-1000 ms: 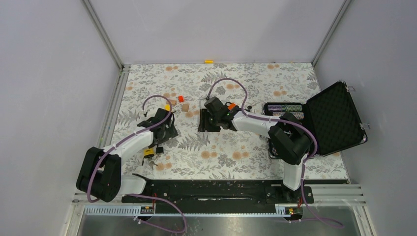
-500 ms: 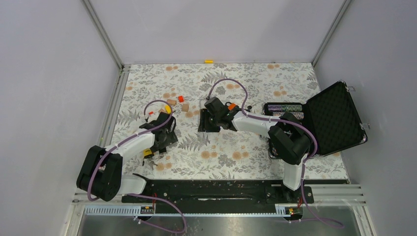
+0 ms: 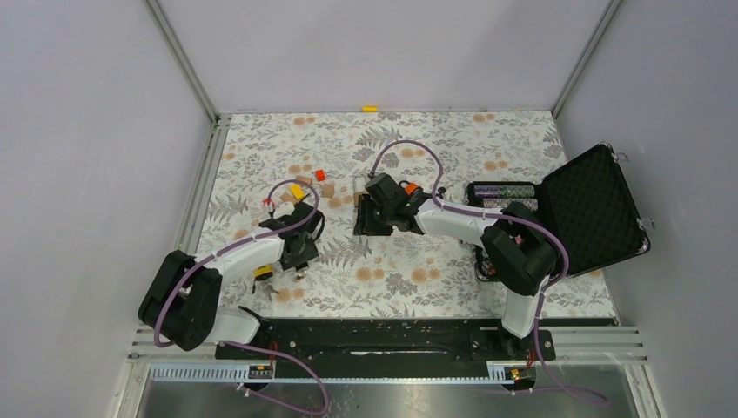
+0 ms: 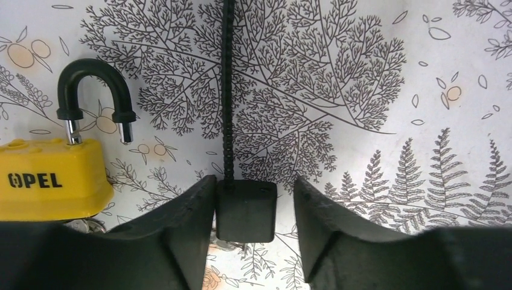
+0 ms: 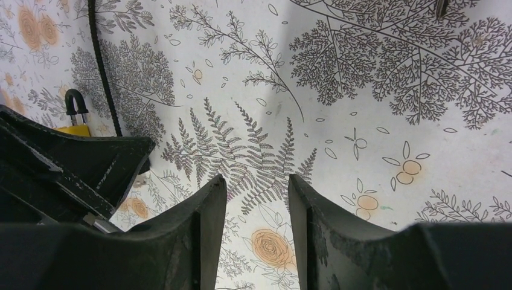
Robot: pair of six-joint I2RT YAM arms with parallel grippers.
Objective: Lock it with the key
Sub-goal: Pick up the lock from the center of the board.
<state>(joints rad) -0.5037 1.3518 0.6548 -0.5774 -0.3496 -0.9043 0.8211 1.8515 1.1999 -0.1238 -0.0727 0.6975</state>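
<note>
A yellow padlock (image 4: 51, 184) with its black shackle open lies on the floral table, left of my left gripper (image 4: 253, 184). Between the left jaws sits a black square block (image 4: 246, 208) on a black beaded cord (image 4: 227, 90), apparently the key's grip end. The left finger touches it and a gap remains on the right side. A bit of the metal key shows below the block. From above, the padlock (image 3: 263, 273) lies beside the left gripper (image 3: 300, 252). My right gripper (image 5: 256, 181) hovers open over bare table at mid-table (image 3: 370, 216), holding nothing.
An open black case (image 3: 592, 209) holding stacked items stands at the right. Small orange (image 3: 320, 175), yellow (image 3: 297, 191) and wooden (image 3: 329, 190) blocks lie between the arms towards the back. A yellow piece (image 3: 371, 109) lies at the far edge.
My left gripper has moved nearer and a little right, down beside the padlock, and its jaws have narrowed around the black block. The right arm has barely shifted.
</note>
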